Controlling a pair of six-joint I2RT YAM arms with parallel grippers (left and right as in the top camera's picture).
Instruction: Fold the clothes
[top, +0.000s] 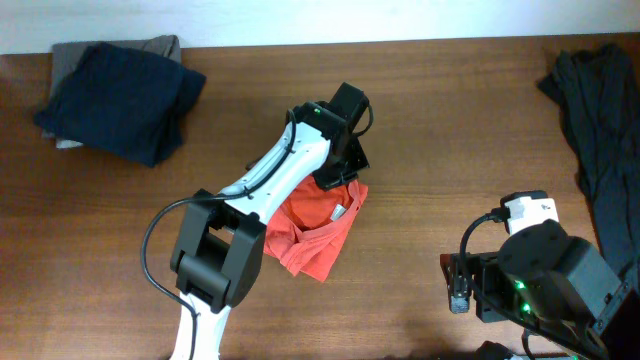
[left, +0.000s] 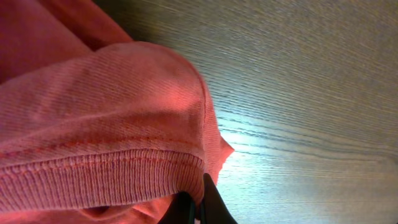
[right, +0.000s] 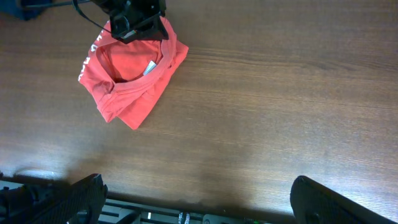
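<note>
The red-orange T-shirt (top: 315, 225) lies in a loose, crumpled bundle near the middle of the counter (top: 450, 120), well away from every edge. Its neck opening faces up, with a small white tag (top: 340, 213) showing just inside the collar. From the right wrist view a strip of white lettering (right: 84, 62) shows along the bundle's left side.

The left arm (top: 260, 185) reaches from the near edge out across the shirt. The left end effector (left: 199, 208) sits at the far side of the bundle and is closed tight on the fabric. Up close, its dark fingertips (left: 214, 205) pinch a ribbed, stitched edge of the shirt, and a fold of cloth humps up in front of them. Bare wood grain runs beside that fold.

The right end effector (right: 198, 182) hangs above the near right part of the counter, well apart from the shirt. Its two fingers (right: 81, 196) are spread wide with nothing between them but bare wood.

A pile of dark blue clothes (top: 120, 100) sits in the far left corner on top of something grey (top: 75, 50). Another dark garment (top: 600, 120) is draped along the right edge, up toward the far right corner. Neither pile touches the shirt or either arm.
</note>
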